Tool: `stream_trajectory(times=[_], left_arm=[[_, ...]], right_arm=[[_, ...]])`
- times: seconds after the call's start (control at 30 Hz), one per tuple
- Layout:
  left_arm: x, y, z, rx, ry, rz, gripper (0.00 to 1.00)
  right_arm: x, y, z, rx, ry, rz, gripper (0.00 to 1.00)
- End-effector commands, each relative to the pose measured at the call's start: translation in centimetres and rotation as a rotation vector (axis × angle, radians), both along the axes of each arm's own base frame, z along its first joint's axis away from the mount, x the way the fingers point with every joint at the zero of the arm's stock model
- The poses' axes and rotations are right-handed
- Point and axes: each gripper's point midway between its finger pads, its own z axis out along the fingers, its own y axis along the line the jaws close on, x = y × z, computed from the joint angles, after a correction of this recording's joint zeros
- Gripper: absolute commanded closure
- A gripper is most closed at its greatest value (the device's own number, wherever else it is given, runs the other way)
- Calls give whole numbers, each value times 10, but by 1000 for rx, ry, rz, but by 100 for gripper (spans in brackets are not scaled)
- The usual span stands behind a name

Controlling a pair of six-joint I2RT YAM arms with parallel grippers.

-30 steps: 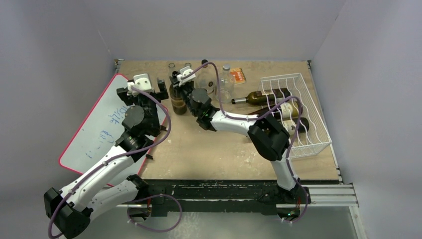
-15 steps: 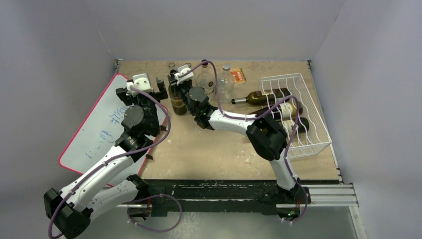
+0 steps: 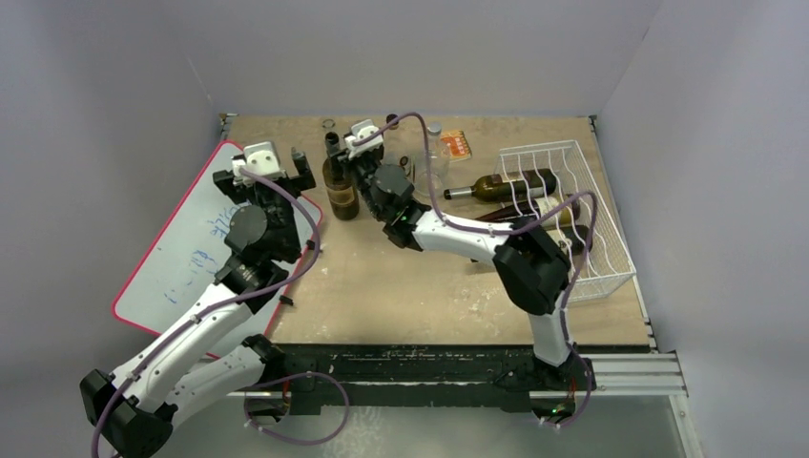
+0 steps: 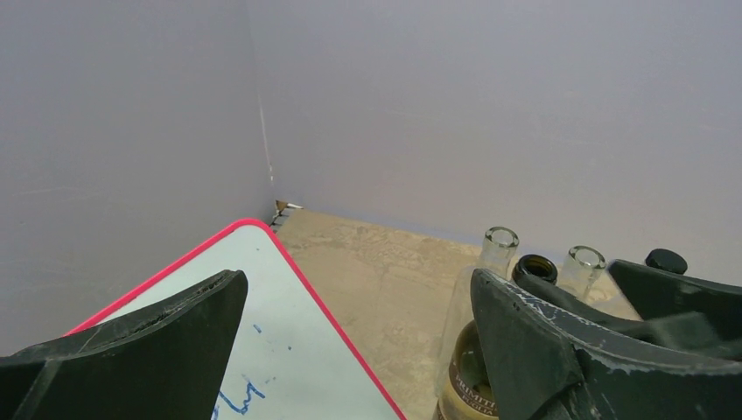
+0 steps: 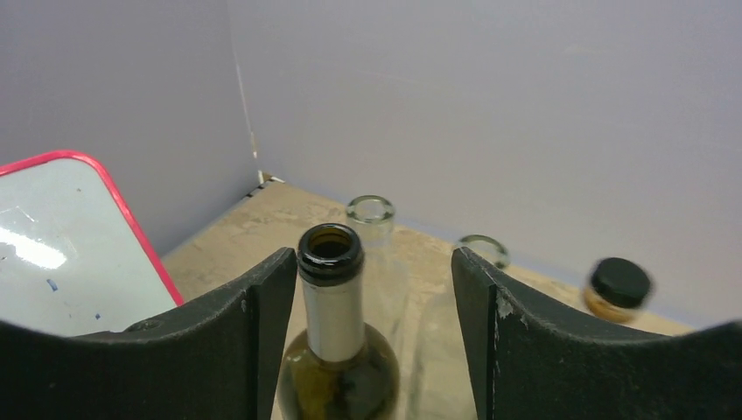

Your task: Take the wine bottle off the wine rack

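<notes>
The white wire wine rack (image 3: 593, 250) stands at the table's right with dark bottles (image 3: 504, 185) lying in its cradles. A dark green wine bottle (image 3: 342, 194) stands upright on the table left of centre, well away from the rack. My right gripper (image 3: 349, 158) is open around its neck (image 5: 333, 302); in the right wrist view the neck is close to the left finger (image 5: 260, 328), with a clear gap to the right finger. My left gripper (image 3: 260, 169) hangs open and empty over the whiteboard's edge, just left of the bottle (image 4: 470, 374).
A red-edged whiteboard (image 3: 181, 258) lies along the left side. Clear glass bottles (image 3: 434, 157) and a dark-capped jar (image 5: 619, 289) crowd the back behind the upright bottle. An orange packet (image 3: 458, 144) lies near the back wall.
My right gripper has opened off the upright bottle's neck and shifted slightly right. The bottle stays standing. My left arm has drifted a little to the left.
</notes>
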Motion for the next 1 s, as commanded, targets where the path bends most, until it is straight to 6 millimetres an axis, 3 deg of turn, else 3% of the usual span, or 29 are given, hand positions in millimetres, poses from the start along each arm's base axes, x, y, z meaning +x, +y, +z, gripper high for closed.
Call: stream_trajectory(times=[0.0,0.1,0.23,0.4,0.47,0.57,0.7,0.87,0.97], left_arm=[[-8,10,20,-39,-60,13,1],[-9,12,22,-44,-67,15,1],[-10,14,22,-46,-68,17,1],[-7,11,18,-37,-57,15,1],[-5,10,16,-34,-51,14,1],[-3,8,15,-34,-46,10,0],[-2,6,15,-39,-45,0,0],[2,4,9,-31,-28,5,0],[3,3,7,-26,-20,6,0]], right_arm=[[-24,-46,68,96,-69,-59,32],[-32,-68,60,41,-29,-102,30],[-47,-100,34,-72,42,-152,26],[-77,-145,3,-175,128,-166,21],[-91,-163,2,-231,137,-158,19],[-104,-185,-17,-383,170,-160,17],[-124,-191,-42,-524,253,-65,12],[-156,-170,-74,-644,313,185,1],[-172,-163,-96,-713,358,271,0]])
